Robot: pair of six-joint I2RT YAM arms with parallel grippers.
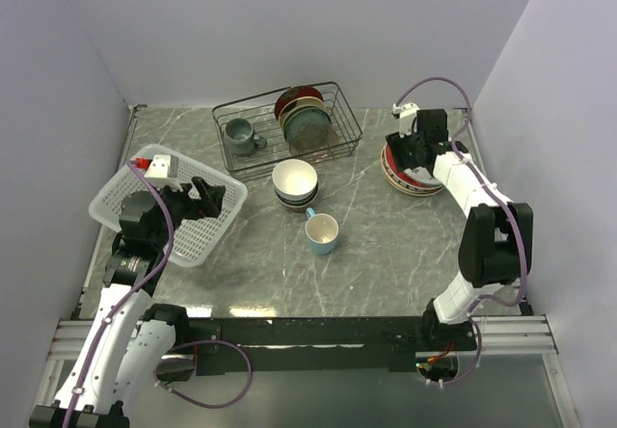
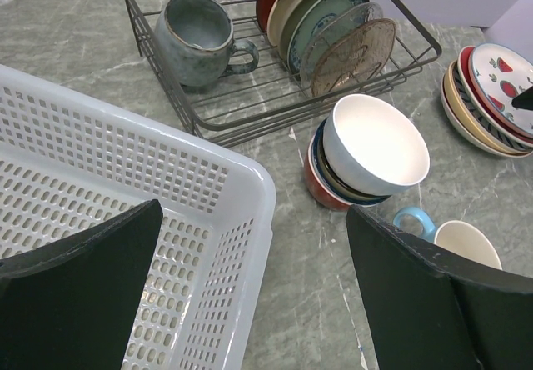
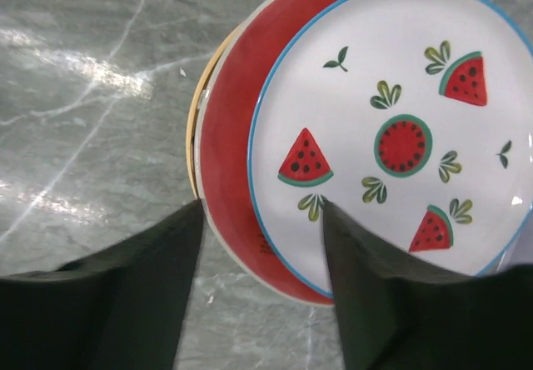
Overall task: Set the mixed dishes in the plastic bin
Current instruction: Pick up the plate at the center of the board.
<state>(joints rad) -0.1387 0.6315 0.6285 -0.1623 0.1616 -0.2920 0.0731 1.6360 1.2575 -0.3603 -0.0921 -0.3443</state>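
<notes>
The right pincer is spread wide and pinches nothing. One finger hangs over the bare worktop, the other over the face of the watermelon plate, so the near rim of the plate stack lies in the gap. Whether either finger touches a plate cannot be told. The watermelon plate, white with a blue rim, sits on top. Beneath it a red plate juts out toward 9 o'clock in the wrist view, and under that a thin edge of a tan plate shows. On the worktop the stack lies at 2 o'clock.

The left pincer is also spread and holds nothing. It hovers above the right-hand corner of the plastic bin, which sits at 9 o'clock on the worktop and holds no dishes.

Near the worktop's middle stand the nested bowls, a white one uppermost, with the light blue mug just beside them at 5 o'clock, upright. At 12 o'clock is the wire rack, holding a grey mug and the upright plates.
</notes>
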